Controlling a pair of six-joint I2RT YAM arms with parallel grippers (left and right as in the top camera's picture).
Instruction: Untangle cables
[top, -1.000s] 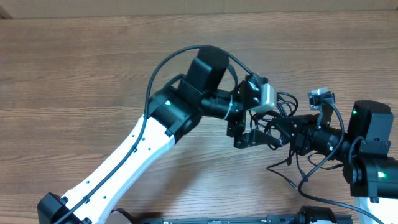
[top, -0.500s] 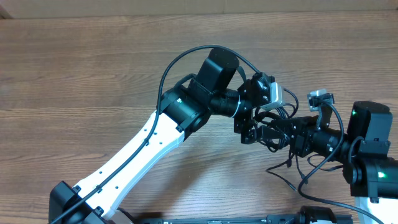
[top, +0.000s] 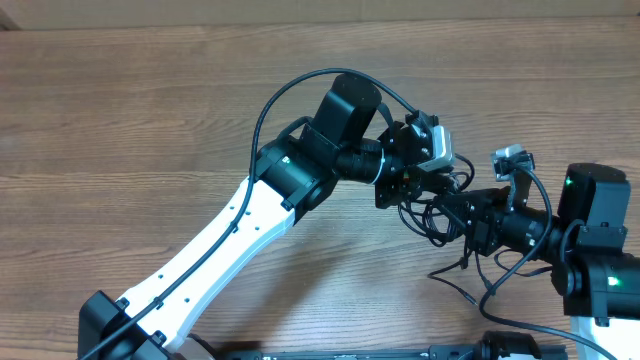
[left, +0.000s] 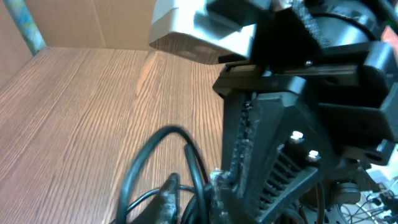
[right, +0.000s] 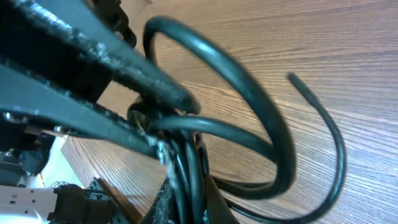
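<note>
Holding cables (top: 432, 228) pinched in right tool (right: 160, 142), bunched at its tips. Can't tell whether left tool (top: 405, 200), just beside, grips anything. Pull slow, away from right tool, avoid cinching them tighter.

cables (right: 236, 76): blurred (right wrist view) | overhead: too small to trace | left wrist: cut off

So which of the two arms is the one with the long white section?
The left arm, reaching in from the picture's lower left: its long link is white. The right arm, at the right edge, shows mostly black.
</note>
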